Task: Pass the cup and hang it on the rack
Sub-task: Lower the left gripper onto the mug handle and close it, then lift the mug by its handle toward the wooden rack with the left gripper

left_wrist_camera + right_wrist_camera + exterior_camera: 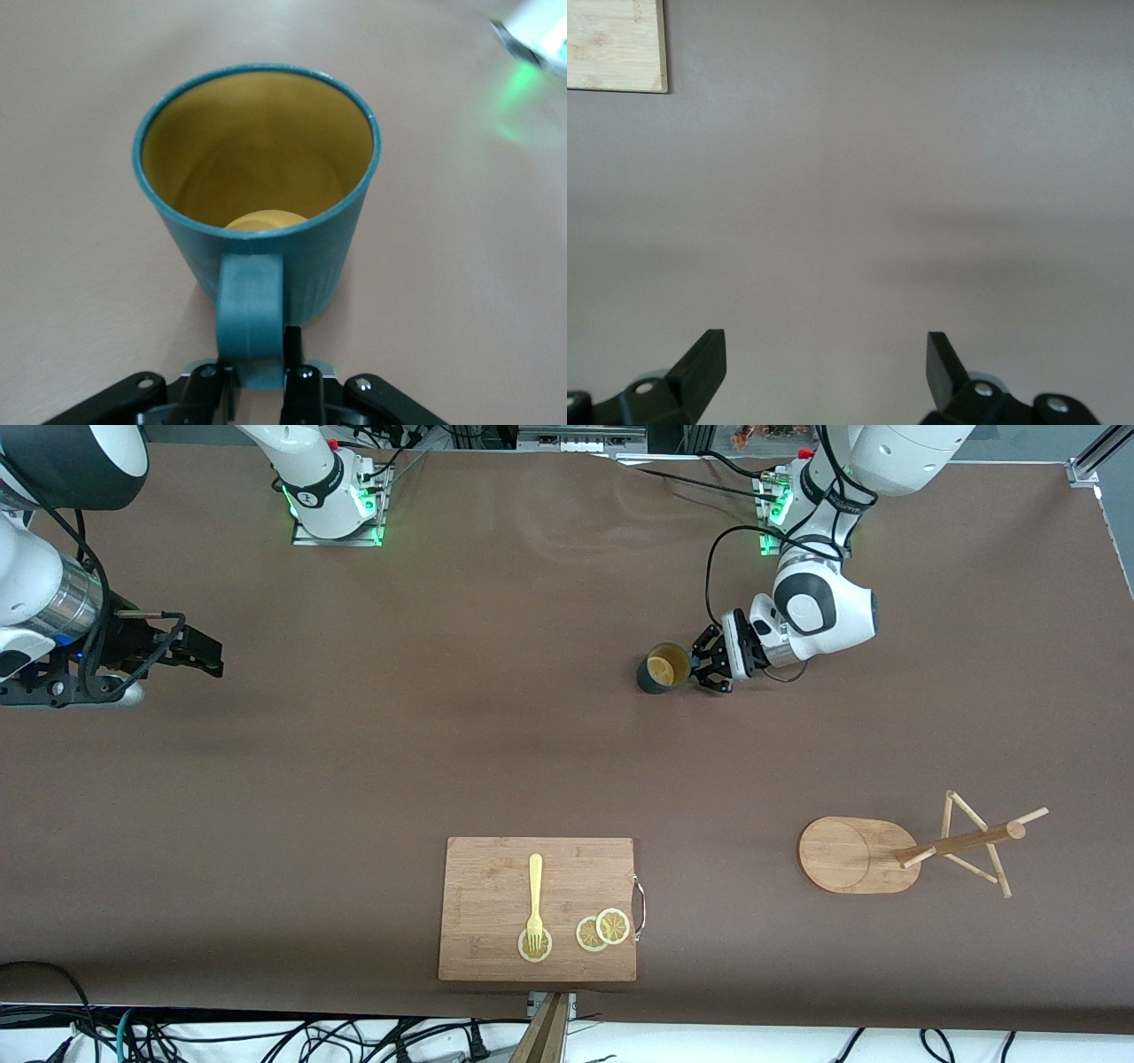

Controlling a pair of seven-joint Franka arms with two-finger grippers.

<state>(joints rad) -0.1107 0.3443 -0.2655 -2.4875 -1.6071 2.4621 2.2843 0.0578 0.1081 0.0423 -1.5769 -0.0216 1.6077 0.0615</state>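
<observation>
1. The left end effector (706, 666) was clamped on the loop handle of the small dark teal ribbed cup with a yellowish inside (664, 668), which stood upright on the brown table (372, 744) toward the left arm's end.
2. The right end effector (197, 648) waited over the table at the right arm's end, its fingers (704, 359) spread wide apart and holding nothing.
3. The light wooden mug rack with an oval bamboo base (858, 855) stood nearer the front camera than the cup, well apart from it.
4. A rectangular wooden cutting board (496, 895) carried a yellow fork (535, 903) and lemon slices (603, 930).
5. Risk, as judged: gripped by the handle alone, the cup could swing or tip once lifted, spoiling the pass; the right end effector then has only the ribbed body to take, and a hasty release could drop it.
6. No brand, label or legible writing showed anywhere.
</observation>
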